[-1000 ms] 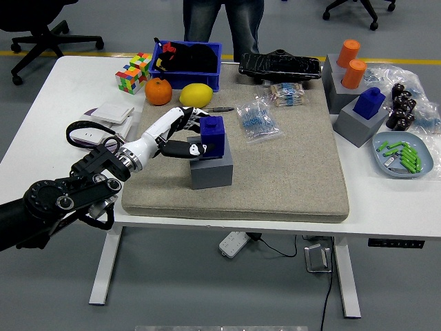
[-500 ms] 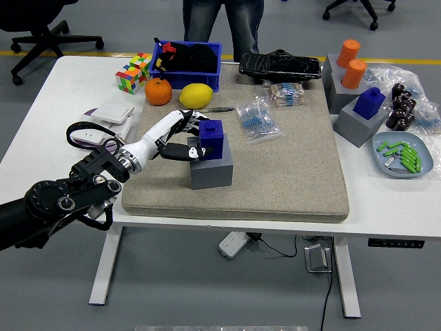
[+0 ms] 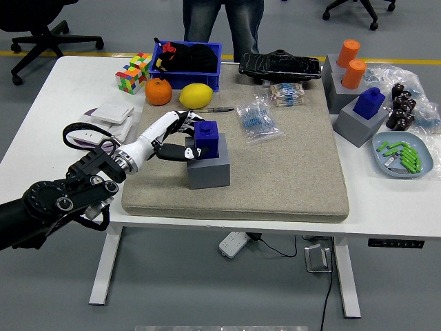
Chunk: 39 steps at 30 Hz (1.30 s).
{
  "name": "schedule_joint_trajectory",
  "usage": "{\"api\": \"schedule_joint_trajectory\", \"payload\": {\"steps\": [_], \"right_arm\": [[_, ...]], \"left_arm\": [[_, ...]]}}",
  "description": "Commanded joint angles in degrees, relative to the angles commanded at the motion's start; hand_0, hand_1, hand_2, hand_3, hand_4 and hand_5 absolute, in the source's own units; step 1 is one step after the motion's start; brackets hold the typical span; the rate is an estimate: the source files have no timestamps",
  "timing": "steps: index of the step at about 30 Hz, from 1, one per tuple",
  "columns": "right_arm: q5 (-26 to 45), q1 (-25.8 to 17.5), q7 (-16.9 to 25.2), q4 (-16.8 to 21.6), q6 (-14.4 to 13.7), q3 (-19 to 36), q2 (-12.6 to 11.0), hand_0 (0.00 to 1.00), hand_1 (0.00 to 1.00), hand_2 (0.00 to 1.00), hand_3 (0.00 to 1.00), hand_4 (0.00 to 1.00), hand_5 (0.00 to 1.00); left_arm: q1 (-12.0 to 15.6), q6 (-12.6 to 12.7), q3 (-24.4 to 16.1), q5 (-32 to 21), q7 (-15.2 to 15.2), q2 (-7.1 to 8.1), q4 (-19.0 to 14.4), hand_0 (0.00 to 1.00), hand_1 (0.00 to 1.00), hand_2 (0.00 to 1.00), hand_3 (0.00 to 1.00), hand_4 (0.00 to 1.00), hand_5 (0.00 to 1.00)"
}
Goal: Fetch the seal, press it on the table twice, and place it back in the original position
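A blue seal (image 3: 207, 138) stands upright in a grey block (image 3: 210, 172) on the left part of the beige mat (image 3: 289, 179). My left hand (image 3: 180, 138) comes in from the lower left and wraps the seal. Its thumb lies on the near side and its fingers (image 3: 187, 122) curl round the far side. The seal still sits in the block. My right arm is out of sight.
Behind the hand lie a pen (image 3: 219, 109), a lemon (image 3: 196, 95), an orange (image 3: 158, 91), a Rubik's cube (image 3: 133, 72) and a blue bin (image 3: 187, 64). Bagged blue parts (image 3: 258, 120) lie right of the seal. Another blue seal (image 3: 371, 103), orange cylinders (image 3: 351, 63) and a plate (image 3: 404, 155) are far right. A person (image 3: 224, 21) stands at the far side.
My left hand has closed in on the seal. Seal and grey block have shifted slightly to the left together.
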Motion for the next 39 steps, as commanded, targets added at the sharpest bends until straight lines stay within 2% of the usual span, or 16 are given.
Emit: {"api": "schedule_joint_trajectory", "payload": {"steps": [14, 15, 38, 39], "right_arm": [[0.16, 0.06, -0.03, -0.01, 0.01, -0.39, -0.03, 0.734, 0.683, 0.653, 0.617, 0.716, 0.515], [0.18, 0.03, -0.01, -0.01, -0.01, -0.39, -0.01, 0.734, 0.683, 0.653, 0.617, 0.715, 0.514], [0.09, -0.13, 0.0, 0.01, 0.0, 0.05, 0.12, 0.734, 0.684, 0.652, 0.617, 0.715, 0.513], [0.1, -0.13, -0.01, 0.0, 0.01, 0.02, 0.12, 0.734, 0.683, 0.652, 0.617, 0.715, 0.513]], "left_arm": [[0.51, -0.72, -0.36, -1.11, -0.25, -0.12, 0.06, 0.649, 0.521, 0.49, 0.584, 0.729, 0.002], [0.58, -0.76, -0.32, -1.17, -0.23, -0.13, 0.06, 0.684, 0.548, 0.505, 0.592, 0.858, 0.002], [0.76, -0.63, -0.83, -1.79, -1.11, -0.19, 0.16, 0.716, 0.593, 0.532, 0.625, 0.912, 0.002], [0.77, -0.59, -0.9, -1.76, -1.15, -0.19, 0.21, 0.743, 0.676, 0.614, 0.716, 0.985, 0.002]]}}
